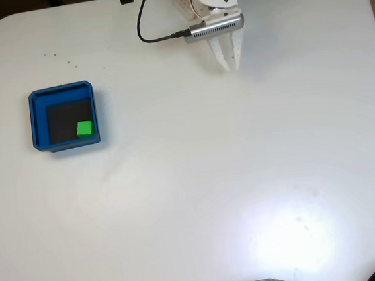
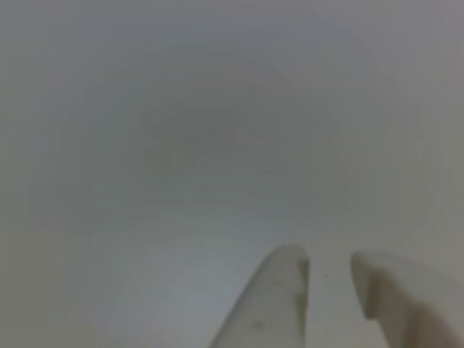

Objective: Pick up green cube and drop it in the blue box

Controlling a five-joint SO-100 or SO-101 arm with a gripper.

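Sitting inside the box [image 1: 61, 93], the cube [image 1: 85, 128] rests on the dark floor near the lower right corner in the fixed view — at the left of the white bench [image 1: 198, 179]. Well apart, near the top edge, the fingers [image 1: 228, 64] hang over bare bench, nearly together. In the other view the fingers [image 2: 328, 274] show a narrow gap — holding nothing.
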